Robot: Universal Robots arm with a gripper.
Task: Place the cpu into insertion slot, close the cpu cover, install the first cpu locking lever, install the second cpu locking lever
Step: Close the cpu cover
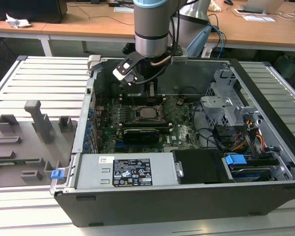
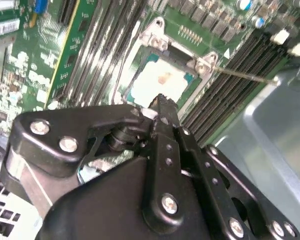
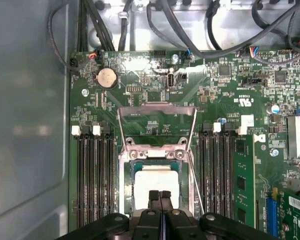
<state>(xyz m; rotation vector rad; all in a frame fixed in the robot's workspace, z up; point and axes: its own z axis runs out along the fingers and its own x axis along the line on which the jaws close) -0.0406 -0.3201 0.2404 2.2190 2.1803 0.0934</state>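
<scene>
First wrist view: cpu lying flat in the insertion slot, straight under the gripper — fingertips pressed together, pinching nothing, poised over the chip's near edge, probably for pressing rather than grasping. Beyond the gripper, cpu cover folded back, keeping the socket open. Beside it, thin locking lever slanting free — unlatched.

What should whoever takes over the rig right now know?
Hand: shut, holding nothing, poised over the edge of the cpu; I can't tell whether it touches.
Cpu: lying in the insertion slot.
Cpu cover: swung up, open.
Locking lever: one thin wire stands free beside the slot, not latched.
Done: cpu placed.
Not done: cover closed, both levers.
</scene>
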